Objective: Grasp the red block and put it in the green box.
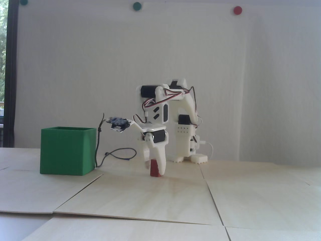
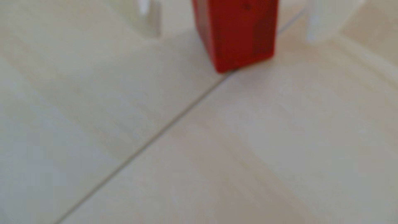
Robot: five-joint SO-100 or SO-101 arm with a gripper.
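The red block (image 1: 154, 168) stands upright on the pale wooden table, right of the green box (image 1: 66, 153). My gripper (image 1: 154, 171) points down over the block with one finger on each side of it, fingertips near the table. In the wrist view the block (image 2: 237, 34) sits between my two white fingers (image 2: 150, 21), with a visible gap on each side, so my gripper (image 2: 237, 28) is open and not pressing on it. The block's lower corner rests on a seam in the table. The green box is out of the wrist view.
A grey cable (image 1: 120, 153) loops on the table between the box and my arm. The arm's white base (image 1: 185, 150) stands behind the block. Panel seams (image 1: 213, 198) cross the table. Round coloured dots (image 1: 237, 10) sit on the back wall.
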